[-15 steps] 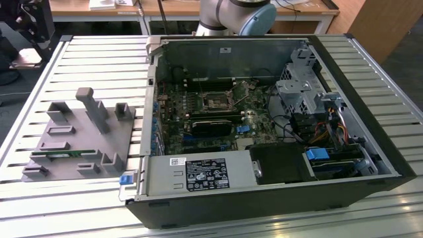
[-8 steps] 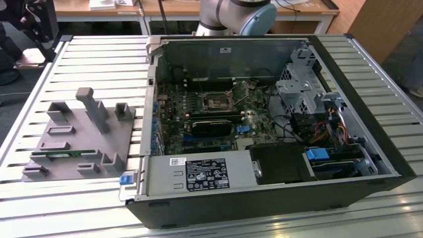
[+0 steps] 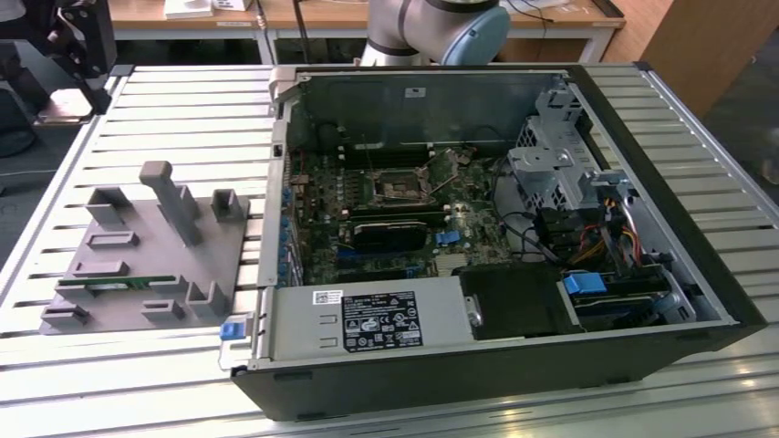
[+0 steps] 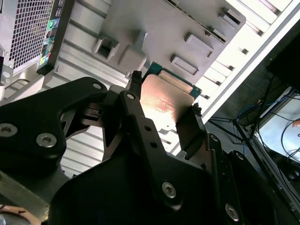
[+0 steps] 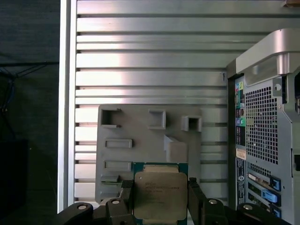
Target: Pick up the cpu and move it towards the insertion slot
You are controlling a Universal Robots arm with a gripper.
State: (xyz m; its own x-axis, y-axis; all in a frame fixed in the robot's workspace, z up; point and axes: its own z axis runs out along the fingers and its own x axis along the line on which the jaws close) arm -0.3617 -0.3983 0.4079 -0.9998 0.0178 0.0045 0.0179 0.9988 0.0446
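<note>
Above the grey holder (image 5: 140, 140), near the counter's (image 5: 140, 61) edge, the gripper (image 5: 160, 186) is clamped on the cpu (image 5: 159, 199), a finger against each of two opposite sides, silvery top showing. Well apart, inside the open computer case (image 3: 681, 301) mid-counter, the insertion slot (image 3: 399, 187) lies on the motherboard.

One slatted table (image 3: 182, 100) was there, with one open computer case (image 3: 487, 383) and one grey holder (image 3: 122, 274). Counted inside the case: one insertion slot (image 3: 399, 188) and one labelled power supply (image 3: 365, 321). The holder carried one green memory stick (image 3: 116, 284). There was one cpu (image 5: 160, 194) (a single chip, no second), one arm (image 3: 439, 27), and one gripper (image 5: 159, 183) with two fingers (image 5: 125, 190).
</note>
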